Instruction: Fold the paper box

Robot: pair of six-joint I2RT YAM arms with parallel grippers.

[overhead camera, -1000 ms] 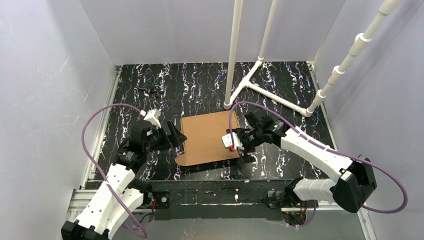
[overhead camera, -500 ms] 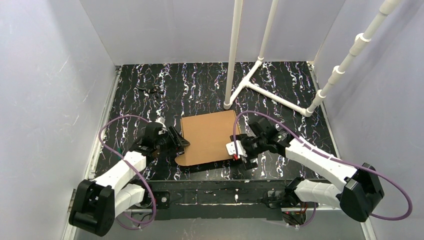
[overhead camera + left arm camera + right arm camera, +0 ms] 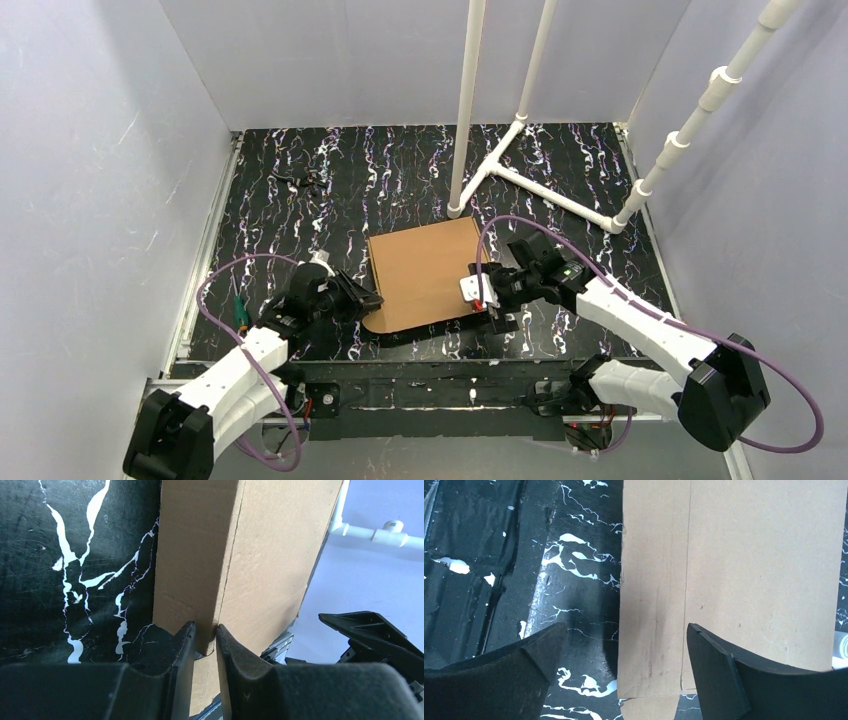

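Black, white-veined tabletop (image 3: 290, 190) fills the booth between pale walls. Nearest, the left gripper (image 3: 202, 627) shows narrow jaws nipping the near left edge of the paper box (image 3: 425, 275), right at a crease line. Across the sheet, the right gripper (image 3: 624, 627) stands wide, straddling the near edge strip without pinching it. The box lies flat at the table's middle, just short of the white pipe frame (image 3: 465, 110). To raise the left flap cleanly, I judge the pinch should swing about that crease while the right jaws press the main panel down against sliding.
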